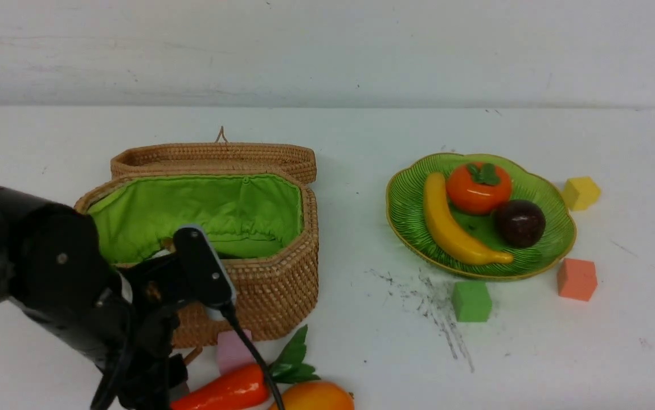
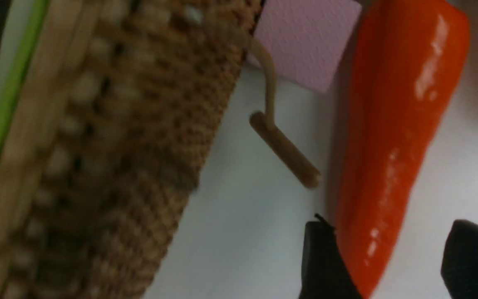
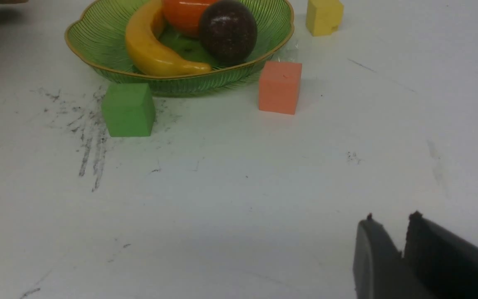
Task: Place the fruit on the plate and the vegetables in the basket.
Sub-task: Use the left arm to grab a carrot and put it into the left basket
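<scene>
The orange-red carrot (image 1: 222, 393) lies on the table in front of the open rattan basket (image 1: 282, 267), next to the mango (image 1: 316, 397). In the left wrist view my left gripper (image 2: 390, 232) is open, with the carrot's (image 2: 392, 137) pointed end between its fingers, close against one finger. The green plate (image 1: 413, 199) holds the banana (image 1: 450, 225), persimmon (image 1: 478, 188) and mangosteen (image 1: 520, 223). My right gripper (image 3: 392, 218) is slightly open and empty over bare table, short of the plate (image 3: 93, 50). The eggplant and radish do not show.
A pink cube (image 1: 230, 350) sits against the basket front beside the carrot. The basket's wooden toggle (image 2: 284, 149) hangs near the carrot. Green (image 1: 471, 300), orange (image 1: 577, 279) and yellow (image 1: 581, 192) cubes ring the plate. The basket lid (image 1: 213, 156) lies open behind.
</scene>
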### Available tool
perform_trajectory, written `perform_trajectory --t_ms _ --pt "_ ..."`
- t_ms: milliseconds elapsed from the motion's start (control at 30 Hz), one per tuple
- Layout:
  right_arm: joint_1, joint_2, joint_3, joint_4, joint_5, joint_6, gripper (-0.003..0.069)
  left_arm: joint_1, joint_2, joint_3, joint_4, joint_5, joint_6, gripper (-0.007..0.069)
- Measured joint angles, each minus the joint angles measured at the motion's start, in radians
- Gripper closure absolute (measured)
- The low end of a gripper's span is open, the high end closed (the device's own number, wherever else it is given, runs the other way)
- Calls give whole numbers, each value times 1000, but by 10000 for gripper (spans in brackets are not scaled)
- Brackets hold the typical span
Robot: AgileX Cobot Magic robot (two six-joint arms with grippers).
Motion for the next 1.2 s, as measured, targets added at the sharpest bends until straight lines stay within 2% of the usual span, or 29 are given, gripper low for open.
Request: perform_trajectory --t_ms 133,533,700,933,1200 --pt "0 0 0 0 0 0 516 -4 85 0 -12 -62 3 242" --pt "0 0 0 0 0 0 499 -4 190 -4 -84 -80 8 249" --pt "0 0 0 0 0 0 494 -4 191 -7 -94 -23 9 349" --pt "0 0 0 0 0 0 486 -4 175 -7 -106 61 31 354" --pt "0 0 0 0 0 0 475 -4 -21 -7 -98 153 49 354"
